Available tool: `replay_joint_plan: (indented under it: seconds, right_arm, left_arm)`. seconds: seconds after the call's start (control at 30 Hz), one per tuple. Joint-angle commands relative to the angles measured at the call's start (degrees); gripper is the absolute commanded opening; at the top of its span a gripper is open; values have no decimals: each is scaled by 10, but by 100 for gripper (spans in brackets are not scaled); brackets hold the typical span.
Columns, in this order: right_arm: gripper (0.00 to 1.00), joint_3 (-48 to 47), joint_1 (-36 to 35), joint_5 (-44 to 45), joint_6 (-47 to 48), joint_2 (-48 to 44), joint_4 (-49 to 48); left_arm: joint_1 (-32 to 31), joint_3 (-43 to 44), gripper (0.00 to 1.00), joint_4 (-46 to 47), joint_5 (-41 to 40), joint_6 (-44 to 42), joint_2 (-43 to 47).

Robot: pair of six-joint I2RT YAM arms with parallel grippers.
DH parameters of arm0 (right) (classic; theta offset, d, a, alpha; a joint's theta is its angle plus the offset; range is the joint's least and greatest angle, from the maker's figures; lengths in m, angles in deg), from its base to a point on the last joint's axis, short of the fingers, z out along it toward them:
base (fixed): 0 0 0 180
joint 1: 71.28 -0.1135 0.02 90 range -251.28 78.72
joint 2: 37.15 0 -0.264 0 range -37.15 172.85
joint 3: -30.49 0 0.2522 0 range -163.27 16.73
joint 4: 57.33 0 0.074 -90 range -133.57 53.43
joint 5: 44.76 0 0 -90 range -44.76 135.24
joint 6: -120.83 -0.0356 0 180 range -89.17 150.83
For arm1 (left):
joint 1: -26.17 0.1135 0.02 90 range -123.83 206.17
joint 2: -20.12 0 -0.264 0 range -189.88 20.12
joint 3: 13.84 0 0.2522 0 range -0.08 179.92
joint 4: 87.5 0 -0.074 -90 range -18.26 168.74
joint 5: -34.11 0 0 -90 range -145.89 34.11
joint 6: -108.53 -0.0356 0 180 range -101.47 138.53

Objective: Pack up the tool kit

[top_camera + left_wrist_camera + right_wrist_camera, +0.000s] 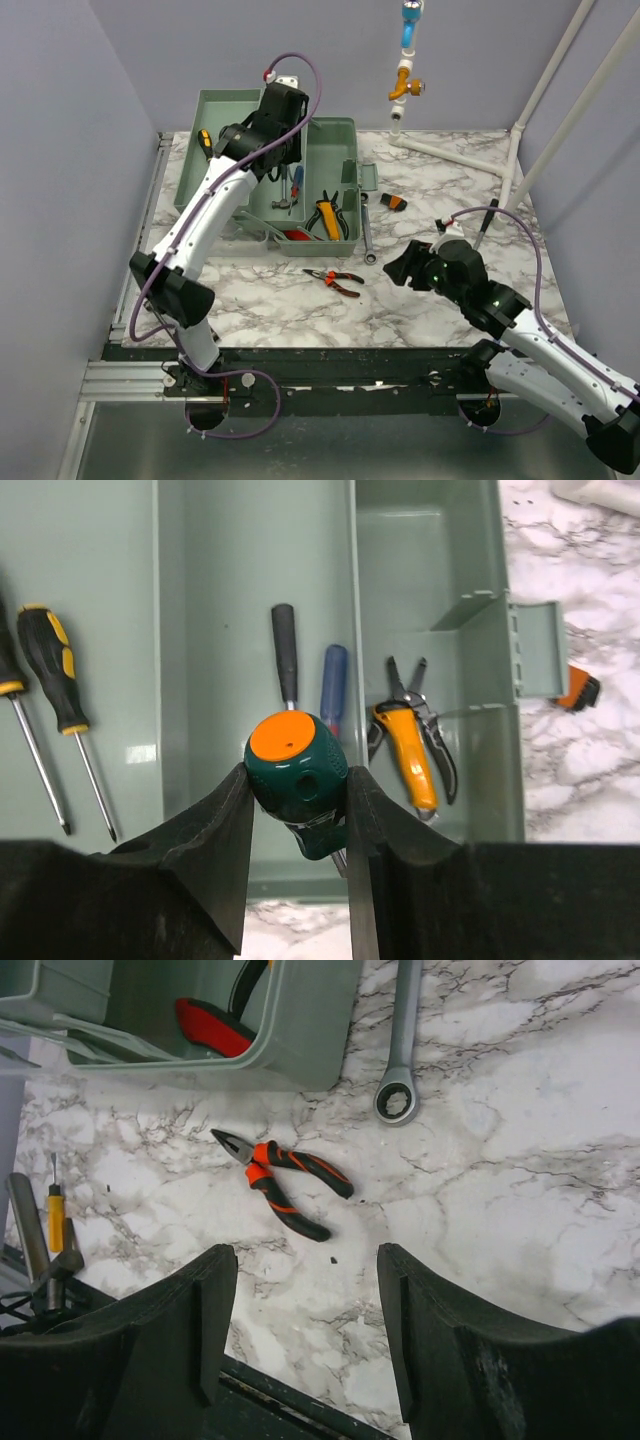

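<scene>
Light: bright, even and diffuse, coming from above.
Shadows: soft and short; a faint one under the orange-and-black long-nose pliers point(258, 1168) on the white marble-patterned desk point(450, 190).
Glare: a small pale patch on the sage-green plastic toolbox point(200, 600); dull sheen on the green screwdriver handle with the orange cap point(295, 765).
Focus: top view crisp; the black left fingers point(215, 850) and black right fingers point(440, 1330), close to the lens, look soft and nearly featureless.
Exposure: the desk runs near white at the right of the right wrist view.

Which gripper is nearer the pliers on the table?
Right. The right gripper hovers just beside the pliers; the left gripper is over the toolbox, gripping a screwdriver.
</scene>
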Motion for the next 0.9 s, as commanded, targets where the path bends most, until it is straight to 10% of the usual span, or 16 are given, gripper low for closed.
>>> replay_joint_plan:
  seconds: [0.0, 0.43, 0.57, 0.87]
  right_arm:
    - [64, -1, 2, 39, -2, -16, 18]
    - [69, 26, 2, -78, 36, 97, -17]
    - [85, 21, 2, -128, 50, 156, -34]
    - [74, 11, -1, -175, 92, 241, -109]
  left_arm:
    - [-1, 88, 0, -67, -61, -52, -74]
    - [23, 145, 6, -106, -80, -72, -225]
    - [28, 147, 23, -105, -58, -68, -228]
    - [25, 146, 71, -113, -47, -75, -180]
